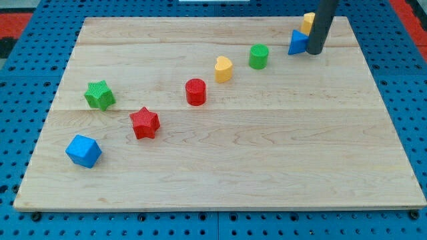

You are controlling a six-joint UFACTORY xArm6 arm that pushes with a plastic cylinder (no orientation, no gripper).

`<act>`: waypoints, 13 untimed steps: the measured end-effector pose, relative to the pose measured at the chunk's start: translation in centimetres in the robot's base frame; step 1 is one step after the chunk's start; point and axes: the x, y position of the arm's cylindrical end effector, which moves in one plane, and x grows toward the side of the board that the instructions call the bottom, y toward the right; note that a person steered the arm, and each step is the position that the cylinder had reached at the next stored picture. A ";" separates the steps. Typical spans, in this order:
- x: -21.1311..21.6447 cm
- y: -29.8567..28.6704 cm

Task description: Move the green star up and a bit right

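Observation:
The green star (pixel 99 95) lies on the wooden board (pixel 267 153) near the view's left edge. My tip (pixel 314 51) is far from it, at the view's top right, touching the right side of a blue triangular block (pixel 297 43). A yellow block (pixel 307 23) sits just above that, partly hidden by the rod.
A red star (pixel 144 123) lies below and right of the green star. A blue cube-like block (pixel 83 151) sits at the lower left. A red cylinder (pixel 195 91), a yellow heart (pixel 223 68) and a green cylinder (pixel 259 57) run diagonally toward the top right.

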 end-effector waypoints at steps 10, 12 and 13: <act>15.3 -45.2; 12.1 -43.4; 6.3 -38.4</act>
